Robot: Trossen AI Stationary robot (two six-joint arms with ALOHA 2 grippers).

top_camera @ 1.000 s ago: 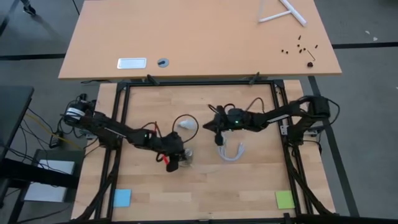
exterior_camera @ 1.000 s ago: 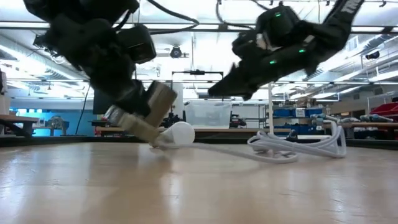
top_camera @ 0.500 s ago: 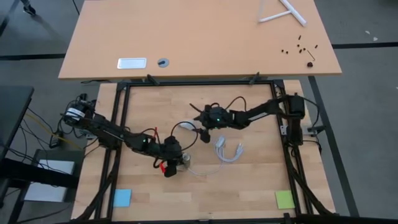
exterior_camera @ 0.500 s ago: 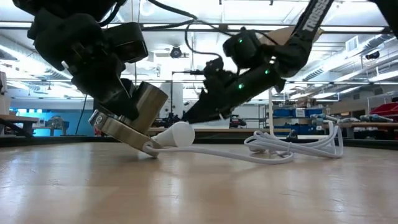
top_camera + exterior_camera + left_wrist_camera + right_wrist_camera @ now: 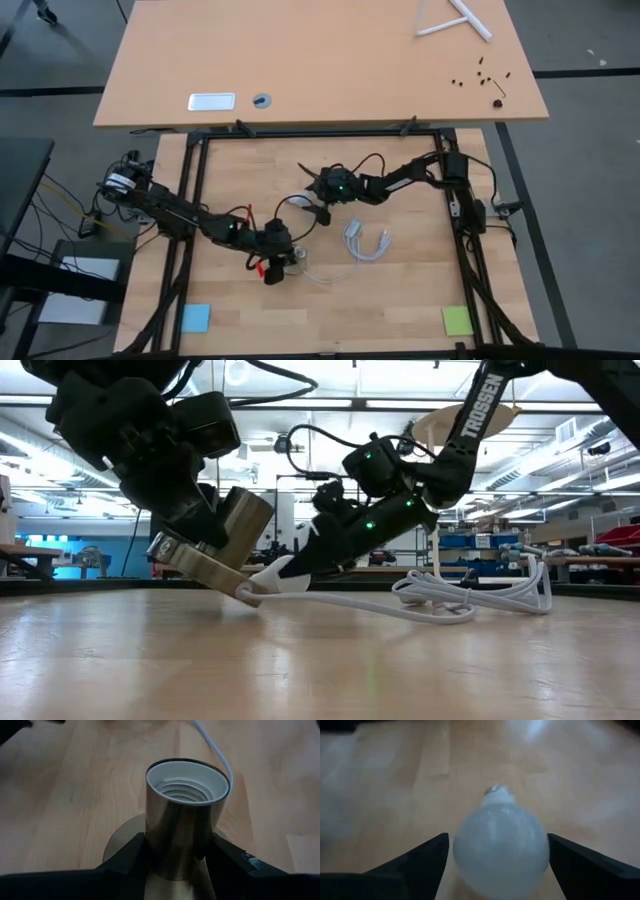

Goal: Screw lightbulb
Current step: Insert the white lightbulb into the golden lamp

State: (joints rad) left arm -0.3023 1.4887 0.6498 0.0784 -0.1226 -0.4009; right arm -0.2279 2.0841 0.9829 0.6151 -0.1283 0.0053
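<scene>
Grey floor (image 5: 580, 200) surrounds a second light-wood desk (image 5: 320, 60) beyond the work area. Behind, ceiling strip lights (image 5: 300, 403) glow over blue storage shelving (image 5: 470, 542) and distant workbenches (image 5: 30, 552).

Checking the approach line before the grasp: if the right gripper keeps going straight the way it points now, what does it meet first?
The lightbulb. It lies on the table directly ahead of the right gripper, centred between its open jaws, screw base pointing away. Whether the jaws already flank it is hard to judge.
</scene>
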